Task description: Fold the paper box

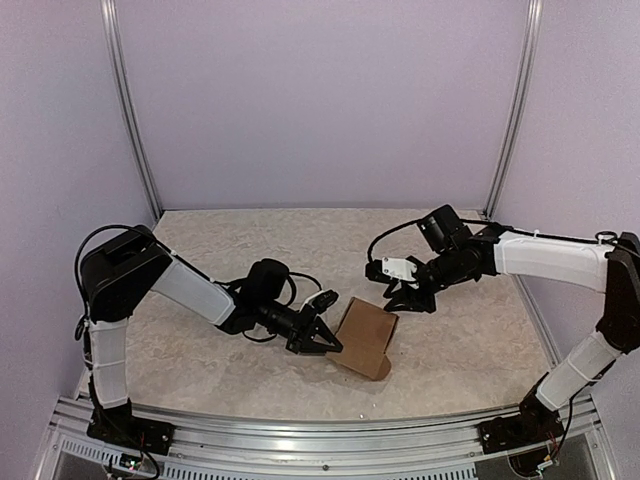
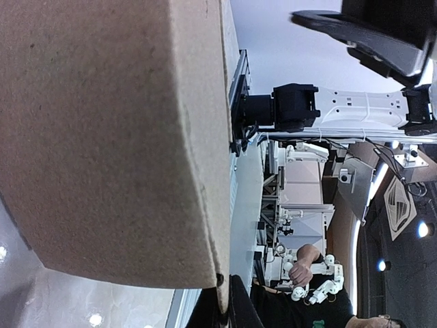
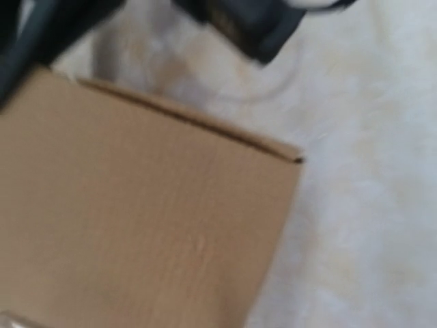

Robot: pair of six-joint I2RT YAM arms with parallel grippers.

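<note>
The paper box point(image 1: 365, 340) lies mid-bench point(image 1: 470, 350), its long axis running roughly far to near. The left end effector point(image 1: 322, 338) sits at the box's left side, closed, and seems to pinch that edge. The right end effector point(image 1: 412, 298) hovers just beyond the far-right corner, and it is partly open.

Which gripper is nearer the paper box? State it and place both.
Left. The left gripper is shut on the paper box's left edge, touching it. The right gripper hovers open just past its far right corner, apparently clear of it.
</note>
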